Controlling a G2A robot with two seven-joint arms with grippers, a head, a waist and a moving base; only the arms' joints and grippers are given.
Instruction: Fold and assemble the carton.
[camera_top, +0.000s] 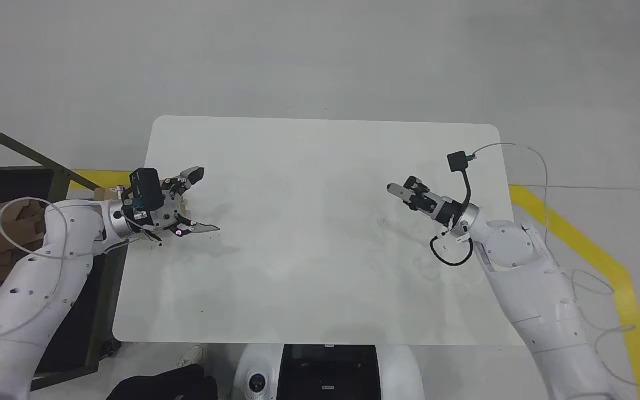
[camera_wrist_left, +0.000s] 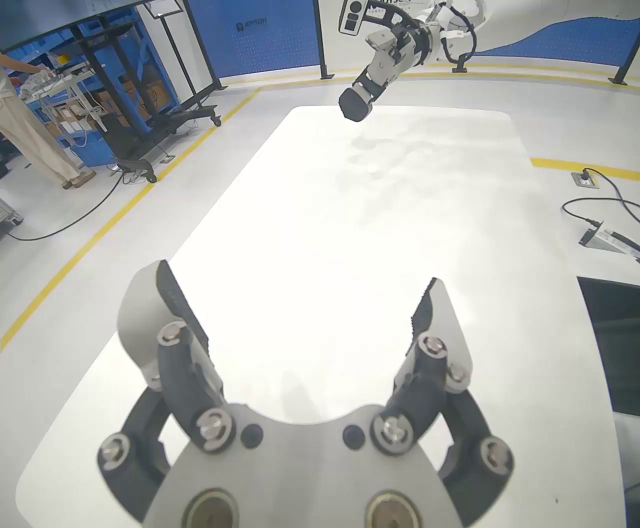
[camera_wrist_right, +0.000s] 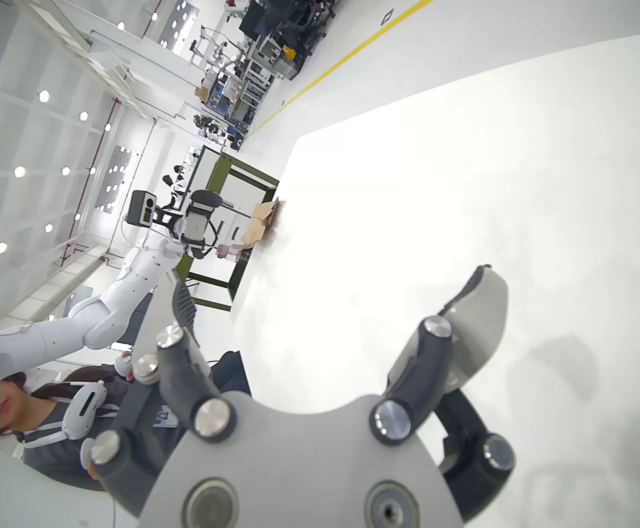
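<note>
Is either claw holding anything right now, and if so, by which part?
Nothing is held. The left claw and the right claw are both open and empty above the table.

Desk (camera_top: 320, 290): white, rounded corners.
Left hand (camera_top: 205, 200): over the desk's left part, fingers spread wide.
Right hand (camera_top: 398, 189): over the desk's right part, pointing toward the left hand, well apart from it.
Frame (camera_top: 40, 165): dark, just beside the desk's left edge.
Cardboard (camera_top: 27, 224): brown, inside the frame.
Floor line (camera_top: 535, 210): yellow, off the desk's right edge.
</note>
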